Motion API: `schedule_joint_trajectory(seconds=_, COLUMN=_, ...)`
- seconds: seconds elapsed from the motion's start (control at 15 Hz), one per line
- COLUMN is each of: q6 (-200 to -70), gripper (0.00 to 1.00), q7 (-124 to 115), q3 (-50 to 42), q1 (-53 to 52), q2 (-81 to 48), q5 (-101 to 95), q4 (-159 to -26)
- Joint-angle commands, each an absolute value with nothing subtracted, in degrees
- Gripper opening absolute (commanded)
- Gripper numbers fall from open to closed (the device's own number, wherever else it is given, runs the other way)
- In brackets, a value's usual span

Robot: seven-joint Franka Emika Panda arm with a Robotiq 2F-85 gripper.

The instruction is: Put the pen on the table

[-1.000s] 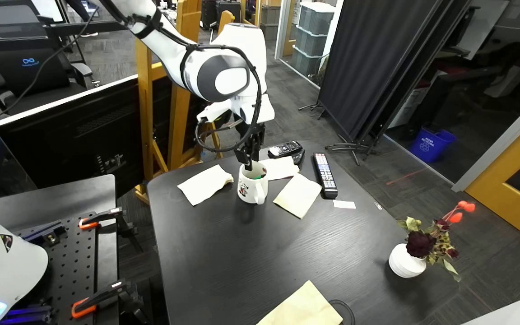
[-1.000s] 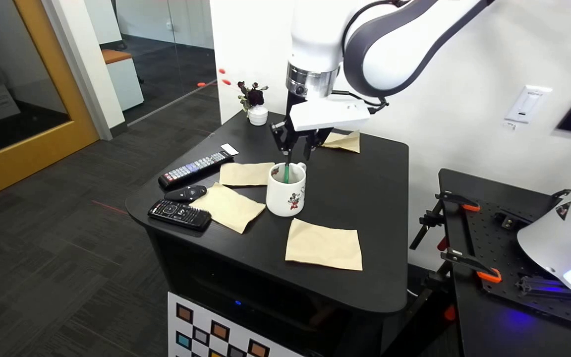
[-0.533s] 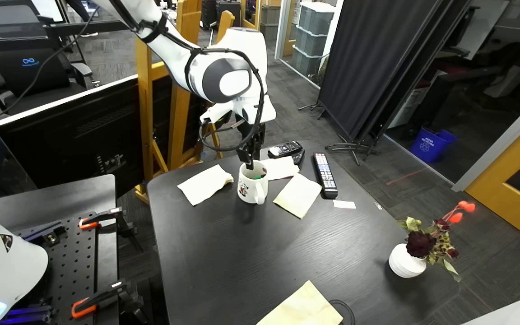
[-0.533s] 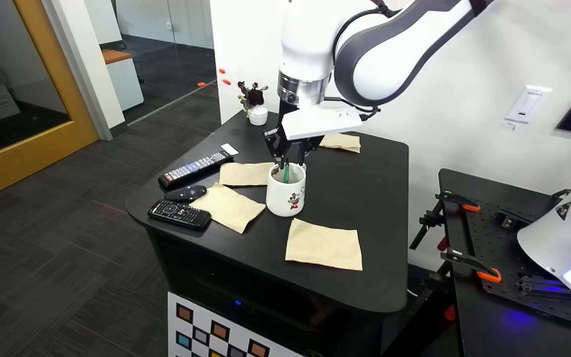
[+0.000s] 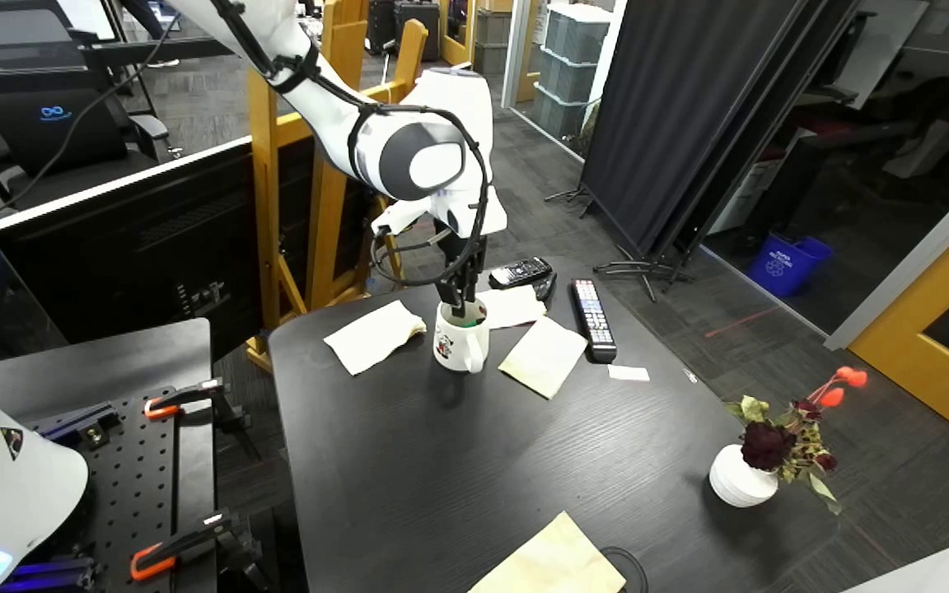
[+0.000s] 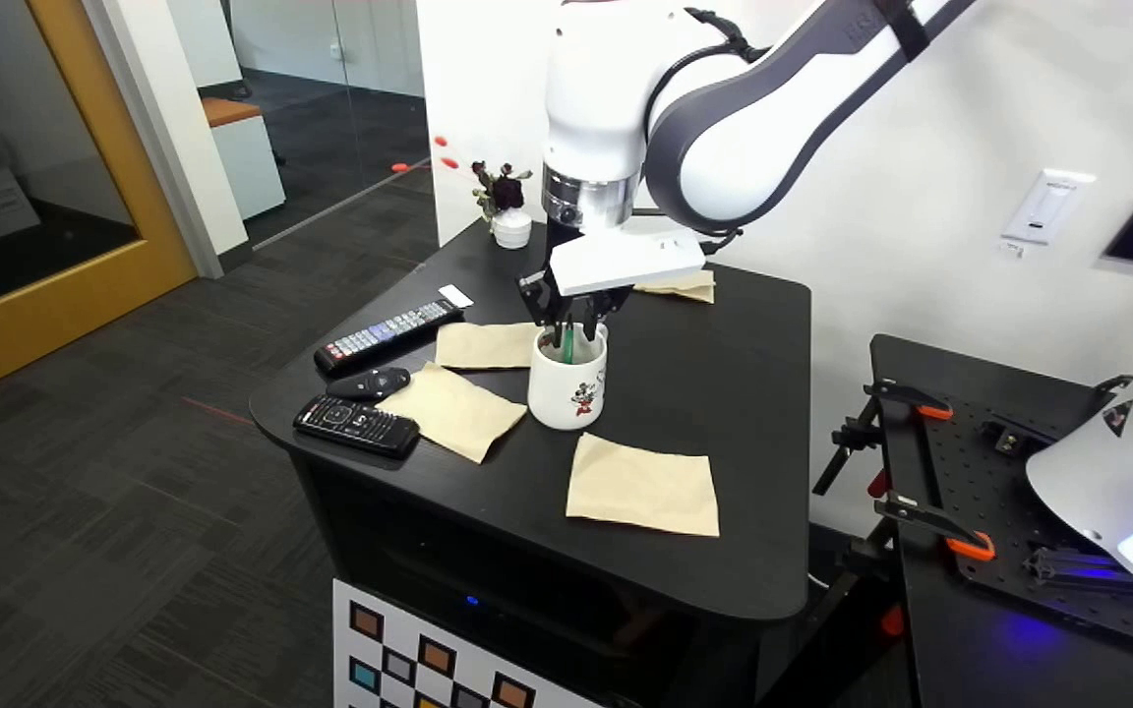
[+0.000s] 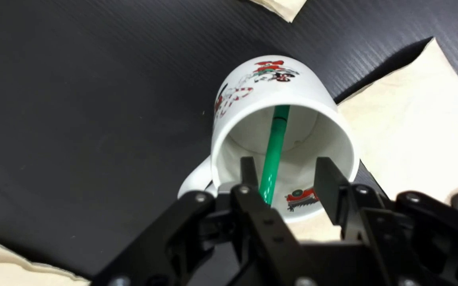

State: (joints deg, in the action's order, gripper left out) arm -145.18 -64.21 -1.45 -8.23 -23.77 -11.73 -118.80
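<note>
The white mug stands upright on the black table; it shows in both exterior views. The green pen leans inside the mug, and its green part shows above the inner wall in an exterior view. My gripper is open at the mug's mouth, fingertips at about rim level. In the wrist view the pen runs between the two fingers, closer to the left one, which hides its near end. I cannot tell whether a finger touches it.
Several tan paper sheets lie around the mug. A long remote, a short remote and a small black device lie nearby. A white card and a white flower vase are farther along the table.
My gripper has come down toward the mug and shifted left in the exterior view facing the wall, so its fingers now reach the mouth. Mug and pen have not moved.
</note>
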Motion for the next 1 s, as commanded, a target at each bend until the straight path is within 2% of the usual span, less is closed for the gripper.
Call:
schedule_joint_trajectory(seconds=0.0, q6=-145.65, gripper=0.45, q7=-62.03, q3=-2.71, q1=-9.11, q2=-25.89, q5=-11.05, q4=-116.52)
schedule_joint_trajectory(seconds=0.73, q6=-145.38, gripper=0.45, q7=-61.70, q3=-3.56, q1=-8.92, q2=-29.04, q5=-10.34, q4=-113.99)
schedule_joint_trajectory(seconds=0.93, q6=-145.23, gripper=0.41, q7=-61.63, q3=-3.80, q1=-8.95, q2=-29.88, q5=-10.27, q4=-113.26)
